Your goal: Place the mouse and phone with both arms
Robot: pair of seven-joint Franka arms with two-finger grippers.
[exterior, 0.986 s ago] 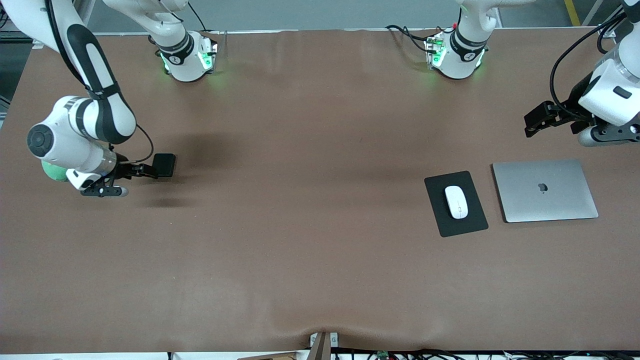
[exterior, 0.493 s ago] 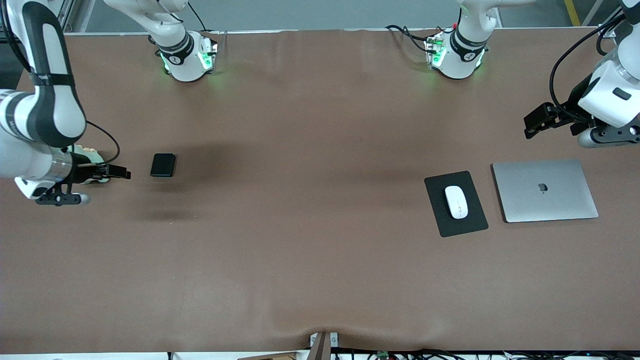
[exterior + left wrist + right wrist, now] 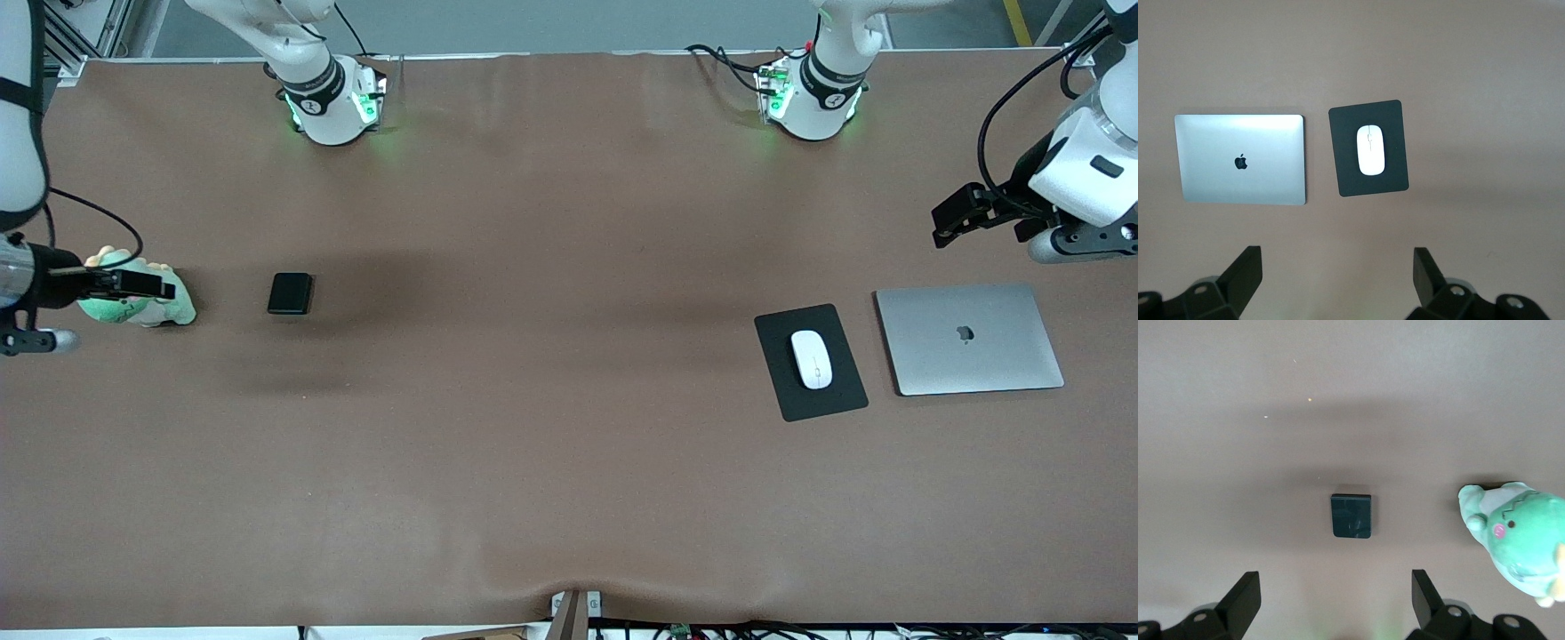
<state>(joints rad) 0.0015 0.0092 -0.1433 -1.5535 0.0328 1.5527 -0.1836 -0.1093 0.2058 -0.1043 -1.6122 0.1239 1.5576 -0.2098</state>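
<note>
Jaws spread and empty on both grippers, we see: the right gripper (image 3: 151,285) over a green plush (image 3: 138,300) beside the phone (image 3: 291,293) on the counter (image 3: 551,427); the left gripper (image 3: 948,215) above the laptop (image 3: 969,338), near the mouse (image 3: 811,358) on its pad (image 3: 810,361).

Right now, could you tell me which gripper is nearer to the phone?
The right. The right gripper hangs open over the green plush toy beside the phone; the left gripper waits open above the table near the laptop.
</note>
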